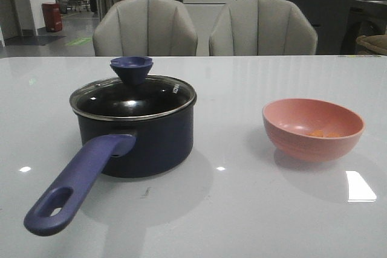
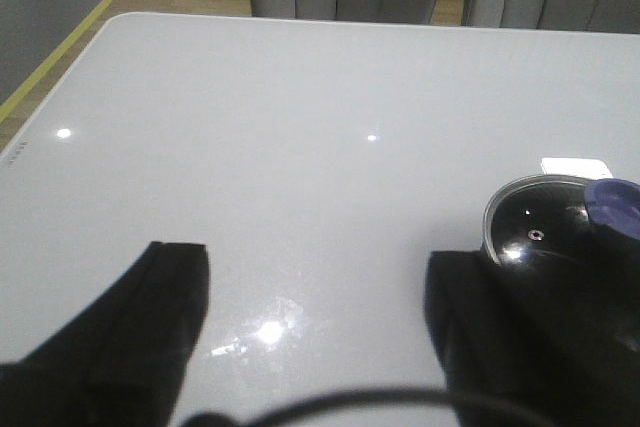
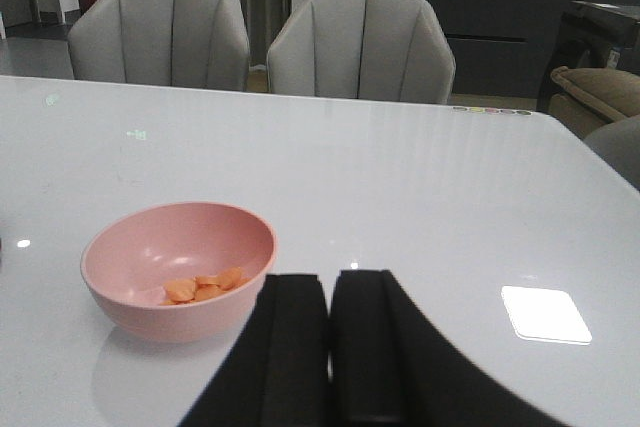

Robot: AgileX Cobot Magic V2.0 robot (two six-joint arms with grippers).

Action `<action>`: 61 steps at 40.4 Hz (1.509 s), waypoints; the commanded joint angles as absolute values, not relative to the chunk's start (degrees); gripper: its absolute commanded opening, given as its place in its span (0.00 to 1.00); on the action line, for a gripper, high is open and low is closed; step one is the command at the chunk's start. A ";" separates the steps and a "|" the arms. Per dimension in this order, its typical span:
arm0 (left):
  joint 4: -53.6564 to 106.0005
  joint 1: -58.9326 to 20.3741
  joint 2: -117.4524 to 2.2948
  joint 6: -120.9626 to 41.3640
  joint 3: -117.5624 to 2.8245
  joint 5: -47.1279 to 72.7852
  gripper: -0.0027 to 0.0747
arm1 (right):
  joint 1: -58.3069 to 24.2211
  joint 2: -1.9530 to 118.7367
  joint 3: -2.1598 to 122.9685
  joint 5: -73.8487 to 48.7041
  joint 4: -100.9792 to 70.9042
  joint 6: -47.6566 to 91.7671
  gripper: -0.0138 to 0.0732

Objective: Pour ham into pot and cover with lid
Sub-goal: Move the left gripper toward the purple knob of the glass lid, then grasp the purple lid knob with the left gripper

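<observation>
So far nothing is done: the ham (image 3: pixel 205 287) lies in the pink bowl (image 1: pixel 312 129) and the lid (image 1: pixel 133 95) sits on the pot (image 1: pixel 136 140). Left gripper (image 2: pixel 315 277) fingers stand wide; right gripper (image 3: pixel 330 297) fingers are pressed together, empty.

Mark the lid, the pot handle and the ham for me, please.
lid (image 1: pixel 134 98), front view, on the glass disc resting on the pot.
pot handle (image 1: pixel 78 180), front view, midway along the purple-blue handle.
ham (image 3: pixel 205 286), right wrist view, on the orange pieces lying in the pink bowl.
</observation>
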State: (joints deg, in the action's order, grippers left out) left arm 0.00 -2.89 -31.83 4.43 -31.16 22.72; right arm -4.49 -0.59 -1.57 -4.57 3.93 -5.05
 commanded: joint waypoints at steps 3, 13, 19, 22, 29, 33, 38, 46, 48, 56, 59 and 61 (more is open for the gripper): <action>1.49 -2.79 -34.03 4.61 -33.44 18.31 0.87 | -4.12 -1.72 -1.22 0.00 4.75 -4.66 0.34; 2.74 -7.82 -44.55 4.61 -44.12 25.92 0.86 | -4.12 -1.72 -1.22 0.00 4.75 -4.66 0.34; 2.74 -12.94 -55.95 4.61 -55.80 33.70 0.86 | -4.12 -1.72 -1.22 0.00 4.75 -4.66 0.34; 2.74 -15.95 -61.89 4.61 -61.49 36.50 0.86 | -4.12 -1.72 -1.22 0.00 4.75 -4.66 0.34; 2.24 -21.69 -74.83 7.69 -73.92 43.66 0.86 | -4.12 -1.72 -1.22 0.00 4.75 -4.66 0.34; -0.86 -23.98 -81.54 11.90 -80.30 48.01 0.86 | -4.12 -1.72 -1.22 0.00 4.75 -4.66 0.34; -1.81 -26.77 -88.73 14.97 -87.06 51.70 0.86 | -4.12 -1.72 -1.22 0.00 4.75 -4.66 0.34; -4.63 -29.02 -97.39 22.42 -95.10 56.50 0.86 | -4.12 -1.72 -1.22 0.00 4.75 -4.66 0.34; -4.63 -29.02 -99.06 23.92 -96.83 57.75 0.86 | -4.12 -1.72 -1.22 0.00 4.75 -4.66 0.34; -2.82 -29.02 -105.28 25.45 -103.62 63.74 0.86 | -4.12 -1.72 -1.22 0.00 4.75 -4.66 0.34; -2.22 -29.36 -107.30 26.59 -105.84 65.29 0.86 | -4.12 -1.72 -1.22 0.00 4.75 -4.66 0.34; -1.78 -29.62 -108.38 26.72 -107.01 65.55 0.86 | -4.12 -1.72 -1.22 0.00 4.75 -4.66 0.34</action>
State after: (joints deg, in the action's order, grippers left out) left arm -2.74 -28.77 -109.77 25.48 -103.41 65.89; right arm -4.49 -0.59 -1.57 -4.57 3.93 -4.96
